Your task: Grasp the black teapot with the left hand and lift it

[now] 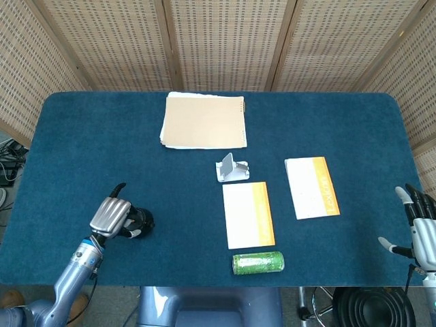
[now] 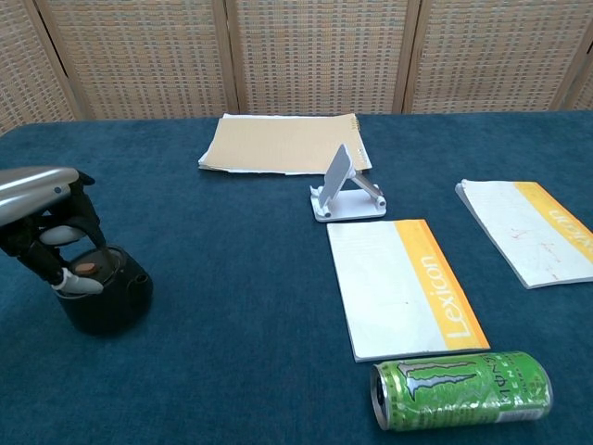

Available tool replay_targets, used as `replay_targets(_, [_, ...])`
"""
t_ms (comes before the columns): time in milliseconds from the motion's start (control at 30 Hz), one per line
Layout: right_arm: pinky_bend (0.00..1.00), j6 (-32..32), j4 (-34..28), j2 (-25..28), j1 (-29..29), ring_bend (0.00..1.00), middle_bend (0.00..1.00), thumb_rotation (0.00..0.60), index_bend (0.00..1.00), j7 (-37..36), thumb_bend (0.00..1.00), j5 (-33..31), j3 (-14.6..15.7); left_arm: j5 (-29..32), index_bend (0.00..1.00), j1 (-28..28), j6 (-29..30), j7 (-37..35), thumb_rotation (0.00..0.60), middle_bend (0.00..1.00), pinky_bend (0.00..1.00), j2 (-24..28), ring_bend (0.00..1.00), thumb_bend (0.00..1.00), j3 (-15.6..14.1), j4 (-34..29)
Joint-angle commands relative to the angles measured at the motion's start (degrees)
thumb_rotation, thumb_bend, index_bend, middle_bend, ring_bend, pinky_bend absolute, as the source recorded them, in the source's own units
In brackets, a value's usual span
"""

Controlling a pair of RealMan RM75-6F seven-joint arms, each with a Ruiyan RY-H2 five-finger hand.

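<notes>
While the left hand point(image 1: 112, 216) hides part of the black teapot point(image 2: 102, 295), its fingers point(image 2: 65, 235) grip it.

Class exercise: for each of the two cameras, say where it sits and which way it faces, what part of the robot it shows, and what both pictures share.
Head view: high above the near edge, facing steeply down on the blue table; shows the left robot hand and the right robot hand.
Chest view: low at the near edge, facing across toward the wicker screen; only the left robot hand shows.
Shared: black teapot, green can, phone stand.
</notes>
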State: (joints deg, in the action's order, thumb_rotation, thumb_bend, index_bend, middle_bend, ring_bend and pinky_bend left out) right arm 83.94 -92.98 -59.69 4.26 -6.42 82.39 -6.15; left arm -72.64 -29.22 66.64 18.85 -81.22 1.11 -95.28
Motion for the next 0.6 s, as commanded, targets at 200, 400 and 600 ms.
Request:
replay_targets(200, [0.00,0.2,-0.2,0.1,-0.1,0.00,0.00,0.600,0.00,0.1,0.00,0.1,0.0,0.8,1.00,0.0,-0.3,0.4,0.369,1.00,0.09,4.7,0.87,0.00,1.8,-2.7])
replay_targets(400, [0.00,0.2,-0.3,0.2,-0.1,0.00,0.00,0.600,0.00,0.1,0.00,0.1,0.1,6.3,1.00,-0.4,-1.3,2.9,0.321,1.00,0.10,7.1,0.89,0.01,3.8,-7.1])
replay_targets(600, [0.00,0.3,-0.4,0.3,-0.2,0.00,0.00,0.600,0.00,-0.1,0.00,0.1,0.0,9.1,1.00,-1.6,-1.4,7.3,0.340,1.00,0.10,8.9,0.89,0.27,4.9,-10.0])
